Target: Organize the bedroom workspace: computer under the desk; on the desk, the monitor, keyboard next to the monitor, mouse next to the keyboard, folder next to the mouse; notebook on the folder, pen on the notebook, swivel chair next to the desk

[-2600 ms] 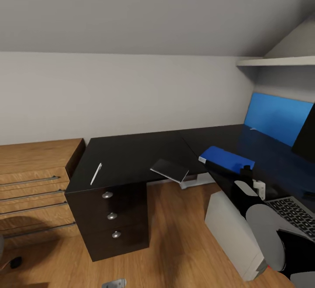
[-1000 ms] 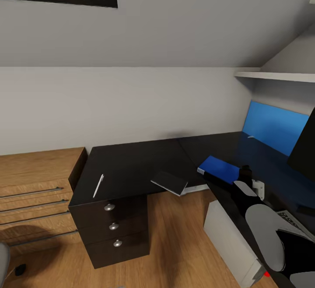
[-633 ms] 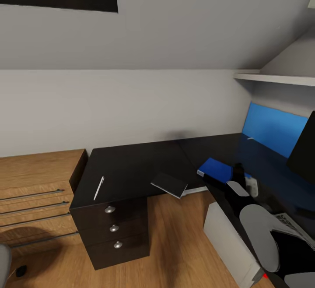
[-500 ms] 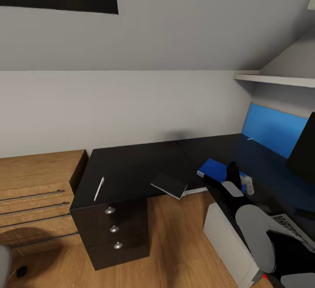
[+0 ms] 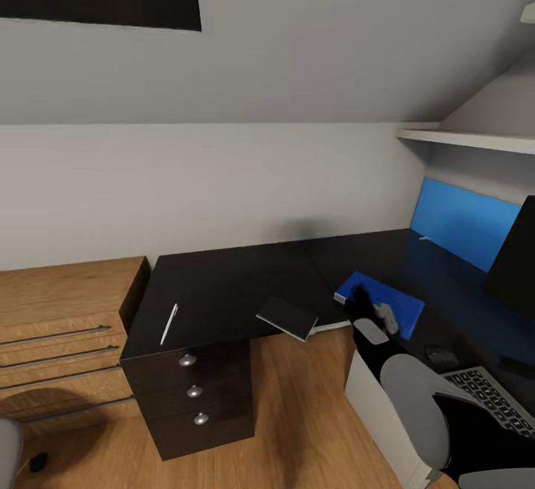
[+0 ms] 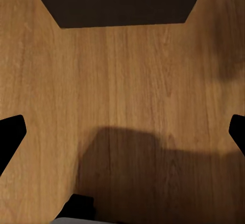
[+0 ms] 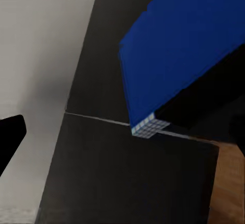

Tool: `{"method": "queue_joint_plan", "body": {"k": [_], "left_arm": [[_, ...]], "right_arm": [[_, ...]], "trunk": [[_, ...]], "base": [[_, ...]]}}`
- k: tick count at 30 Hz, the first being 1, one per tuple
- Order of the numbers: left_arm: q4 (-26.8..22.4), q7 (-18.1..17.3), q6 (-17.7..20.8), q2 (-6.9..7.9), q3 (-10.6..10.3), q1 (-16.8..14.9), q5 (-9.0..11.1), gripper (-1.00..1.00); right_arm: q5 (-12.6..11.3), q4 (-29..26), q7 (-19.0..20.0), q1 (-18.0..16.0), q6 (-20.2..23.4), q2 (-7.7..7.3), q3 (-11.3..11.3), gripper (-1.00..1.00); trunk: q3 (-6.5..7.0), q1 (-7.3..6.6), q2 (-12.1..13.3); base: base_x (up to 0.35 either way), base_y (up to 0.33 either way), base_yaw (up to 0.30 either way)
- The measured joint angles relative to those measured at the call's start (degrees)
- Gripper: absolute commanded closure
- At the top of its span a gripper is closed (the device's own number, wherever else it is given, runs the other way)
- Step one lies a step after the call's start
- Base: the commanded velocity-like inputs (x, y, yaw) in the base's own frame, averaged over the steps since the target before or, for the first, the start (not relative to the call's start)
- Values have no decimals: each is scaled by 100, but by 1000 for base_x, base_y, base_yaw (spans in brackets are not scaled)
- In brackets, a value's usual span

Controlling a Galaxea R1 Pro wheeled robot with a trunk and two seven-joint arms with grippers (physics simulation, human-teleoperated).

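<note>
1. The bright blue flat rectangular folder [image 5: 383, 299] lies flat on the long black L-shaped desk [image 5: 223, 285], near the inner corner, its long axis running diagonally from that corner toward the flat black keyboard [image 5: 494, 401] at the lower right.
2. The small thin dark grey notebook [image 5: 288, 318] lies at the desk's front edge, one corner hanging over the floor; its long axis slants toward the folder.
3. The slim white pen [image 5: 169, 324] lies near the left end of the desk, above the black drawers with round silver knobs [image 5: 192, 392], pointing away from the front edge.
4. A small dark mouse [image 5: 443, 357] sits between folder and keyboard; the black edge of the monitor [image 5: 514, 258] shows at far right.
5. Against the earlier pictures, the right gripper [image 5: 377, 313] has swung left from beside the folder to over its near edge, uncovering the mouse.
6. The right arm reaches forward from lower right, forearm low over the desk front. In the right wrist view the folder [image 7: 178, 55] sits close ahead between well-spread fingertips [image 7: 10, 137], nothing held.
7. The left gripper [image 6: 122, 134] hangs spread wide over the light wood floor [image 6: 127, 81], holding nothing.
</note>
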Motion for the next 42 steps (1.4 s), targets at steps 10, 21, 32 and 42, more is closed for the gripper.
{"method": "queue_joint_plan", "body": {"k": [10, 21, 32, 42], "left_arm": [[-49, 11, -24, 17, 38, 0, 5, -100], [-133, 50, -34, 16, 52, 0, 15, -100], [-135, 59, -27, 14, 51, 0, 17, -100], [-136, 59, -27, 20, 53, 0, 17, -100]], "right_arm": [[-305, 44, 11, 1, 1939, -30, -8, -100], [-446, 61, 16, 1, 2255, -20, 26, -100], [-478, 84, 15, 1, 2273, -42, 30, -100], [-456, 124, 33, 51, 2274, -44, 62, -100]], "trunk": [[-17, 21, -39], [-215, 263, -480], [-413, 505, -922], [-592, 724, -1323]], "base": [[0, 0, 0], [0, 0, 0], [0, 0, 0], [0, 0, 0]]}}
